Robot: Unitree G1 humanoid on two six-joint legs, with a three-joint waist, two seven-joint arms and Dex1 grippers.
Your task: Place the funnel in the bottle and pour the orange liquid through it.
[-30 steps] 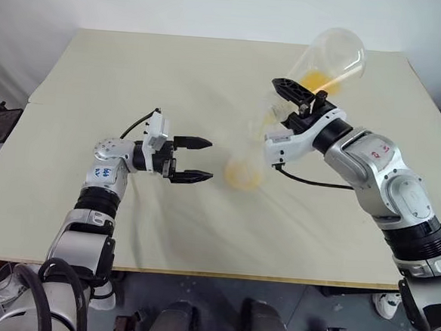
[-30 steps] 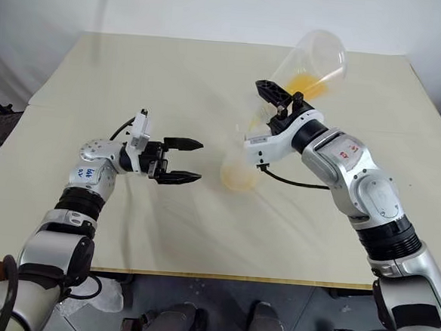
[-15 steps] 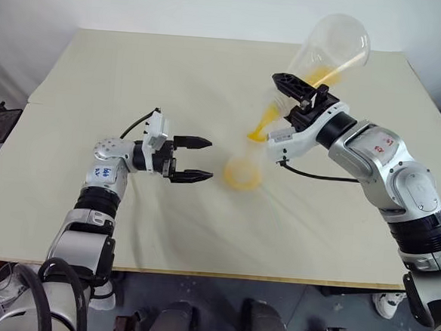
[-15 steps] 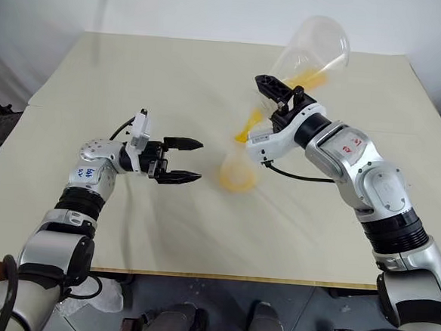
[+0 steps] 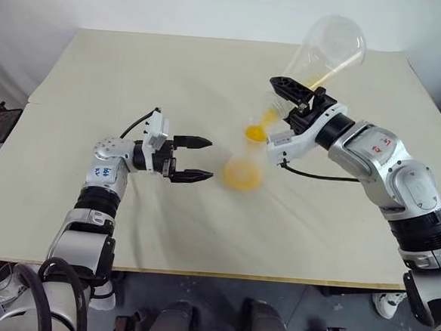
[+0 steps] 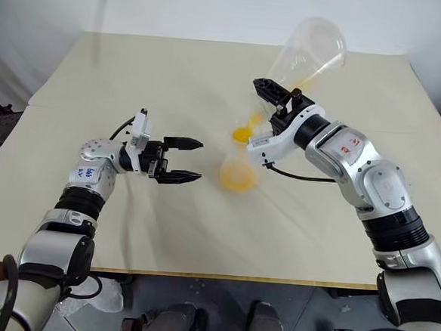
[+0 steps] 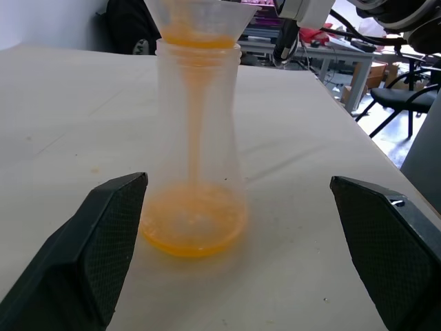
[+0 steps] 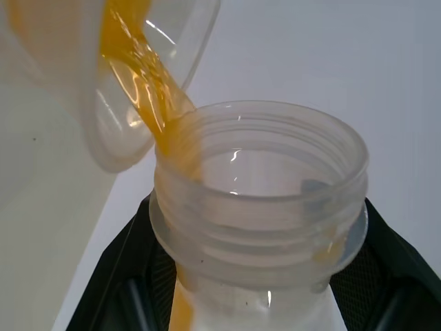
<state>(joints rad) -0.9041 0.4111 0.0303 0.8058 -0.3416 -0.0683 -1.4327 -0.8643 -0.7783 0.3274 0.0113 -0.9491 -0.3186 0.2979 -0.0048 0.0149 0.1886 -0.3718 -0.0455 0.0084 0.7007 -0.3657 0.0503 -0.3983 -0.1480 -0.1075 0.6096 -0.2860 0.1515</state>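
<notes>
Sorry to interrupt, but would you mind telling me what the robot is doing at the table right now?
It is pouring. The right hand is shut on the neck of a clear flask, tipped mouth-down so that the orange liquid runs into the funnel seated in the bottle on the table. Some liquid already pools in the bottle's base. The left hand is open beside the bottle, not touching it.
</notes>
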